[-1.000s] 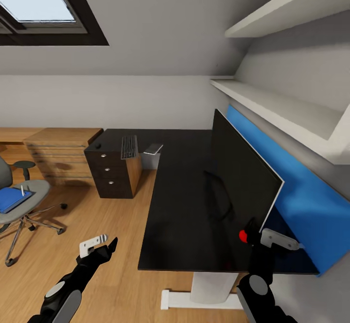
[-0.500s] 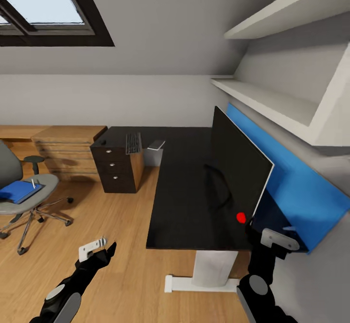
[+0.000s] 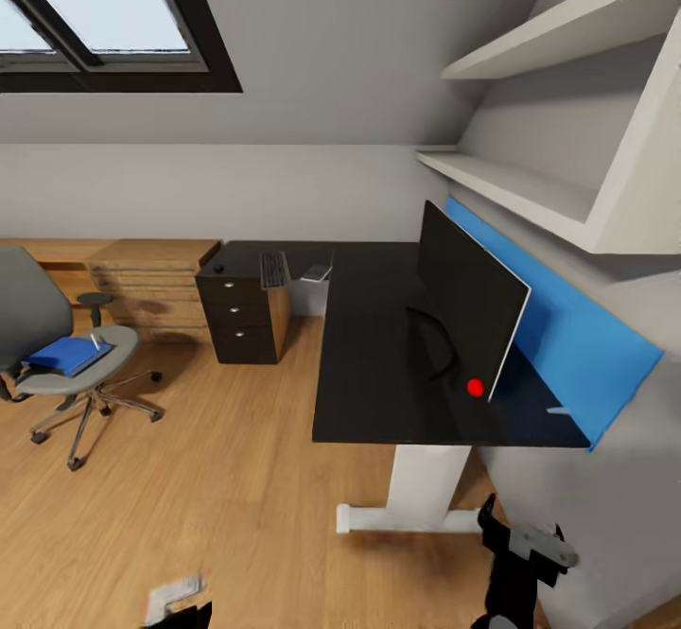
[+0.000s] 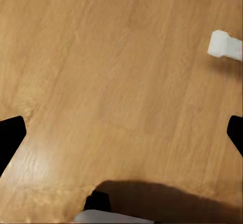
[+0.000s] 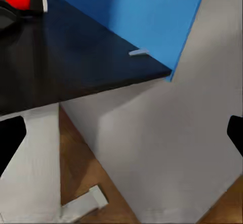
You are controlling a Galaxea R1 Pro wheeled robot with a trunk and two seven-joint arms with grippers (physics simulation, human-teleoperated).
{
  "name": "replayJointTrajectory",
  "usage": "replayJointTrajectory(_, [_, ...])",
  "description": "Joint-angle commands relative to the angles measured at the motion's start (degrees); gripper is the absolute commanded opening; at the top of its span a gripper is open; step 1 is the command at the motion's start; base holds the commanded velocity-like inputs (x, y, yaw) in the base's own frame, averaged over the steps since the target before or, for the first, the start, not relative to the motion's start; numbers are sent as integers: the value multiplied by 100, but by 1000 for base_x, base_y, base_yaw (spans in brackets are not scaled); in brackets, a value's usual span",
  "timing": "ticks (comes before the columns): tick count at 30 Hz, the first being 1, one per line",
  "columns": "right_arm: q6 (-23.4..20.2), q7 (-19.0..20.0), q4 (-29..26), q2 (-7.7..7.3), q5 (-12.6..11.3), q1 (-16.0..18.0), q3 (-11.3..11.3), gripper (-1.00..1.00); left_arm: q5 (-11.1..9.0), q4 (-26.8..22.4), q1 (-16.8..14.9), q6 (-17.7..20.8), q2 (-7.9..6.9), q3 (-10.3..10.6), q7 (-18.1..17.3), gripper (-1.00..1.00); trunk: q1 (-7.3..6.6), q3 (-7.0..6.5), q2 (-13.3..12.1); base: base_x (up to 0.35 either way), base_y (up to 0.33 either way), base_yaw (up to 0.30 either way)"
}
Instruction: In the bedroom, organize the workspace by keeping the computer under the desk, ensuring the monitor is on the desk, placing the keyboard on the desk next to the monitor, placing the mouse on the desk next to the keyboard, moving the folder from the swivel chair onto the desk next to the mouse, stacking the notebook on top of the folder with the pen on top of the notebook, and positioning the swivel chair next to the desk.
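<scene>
The black L-shaped desk (image 3: 374, 374) stands on its white pedestal, with the monitor (image 3: 465, 307) upright on it near the blue wall panel. The keyboard (image 3: 274, 270) and the mouse (image 3: 219, 268) lie on a dark drawer unit. A light grey box, probably the computer (image 3: 315, 274), sits at the desk's inner corner. At the left, the swivel chair (image 3: 61, 369) carries the blue folder (image 3: 64, 356) with the whitish pen (image 3: 96, 340) on it. I cannot make out the notebook. My left gripper (image 3: 184, 610) (image 4: 121, 133) is open over bare floor. My right gripper (image 3: 511, 534) (image 5: 121, 133) is open, low beside the desk's near end.
The dark drawer unit (image 3: 246, 322) and a light wooden drawer unit (image 3: 151, 279) stand along the far wall. White shelves (image 3: 530, 194) and a blue wall panel (image 3: 558, 326) run above the desk's right side. The desk's white foot (image 3: 407, 518) rests on the wooden floor (image 3: 218, 478).
The whole picture has shifted: the desk looks farther off and the chair shows more fully, so the camera has moved back. Both grippers sit lower in the picture. Nothing on desk or chair has moved.
</scene>
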State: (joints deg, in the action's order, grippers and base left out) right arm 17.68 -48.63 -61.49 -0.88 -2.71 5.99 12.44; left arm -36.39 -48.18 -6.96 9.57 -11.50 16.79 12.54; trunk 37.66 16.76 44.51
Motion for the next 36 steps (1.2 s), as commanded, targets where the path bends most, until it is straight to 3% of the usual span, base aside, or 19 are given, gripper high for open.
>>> replayJointTrajectory(1, [205,-24,1050,-5,-59,1,22,100,-38,327,-7,-46,-12,134,51,100,-1,8,7,-289,211,0])
replayJointTrajectory(4, [912,16,1886,2,-85,-3,25,100,-47,865,-7,-461,68,234,48,100,-1,8,7,-254,242,0])
replayJointTrajectory(5, [1241,115,2300,1,-95,-2,20,100,-6,1366,-7,-922,254,299,48,100,-1,8,7,-173,284,0])
replayJointTrajectory(6, [1730,516,2886,1,-97,-2,15,100,135,1961,-7,-1660,539,358,52,100,-1,8,7,-59,315,0])
replayJointTrajectory(7, [1869,730,3034,1,-97,-2,14,100,216,2077,-7,-1821,607,368,55,100,-1,9,7,-38,321,25])
replayJointTrajectory(8, [1958,996,3149,1,-101,-2,14,100,312,2153,-7,-1926,651,375,64,100,-1,11,7,-24,325,75])
replayJointTrajectory(9, [2047,1652,3331,4,-101,-2,12,100,456,2232,-7,-2047,696,380,78,100,-1,16,7,-10,329,145])
replayJointTrajectory(13, [2085,2526,3486,16,-108,-2,6,100,535,2272,-7,-2122,710,367,93,100,-1,38,7,-5,330,175])
replayJointTrajectory(15, [2089,2747,3542,87,-110,-2,3,100,548,2281,-7,-2137,715,364,98,100,-1,49,7,-2,331,195])
replayJointTrajectory(18, [2095,2886,3621,258,-106,-2,-7,100,557,2290,-7,-2146,723,365,100,100,-1,67,7,-1,332,201])
replayJointTrajectory(22, [2104,2973,3719,380,-104,0,-12,100,562,2302,-7,-2151,727,375,100,100,-1,92,7,1,332,205])
replayJointTrajectory(36, [2099,2999,3756,413,-104,7,-13,100,570,2304,-7,-2349,744,383,92,100,-1,178,7,44,131,206])
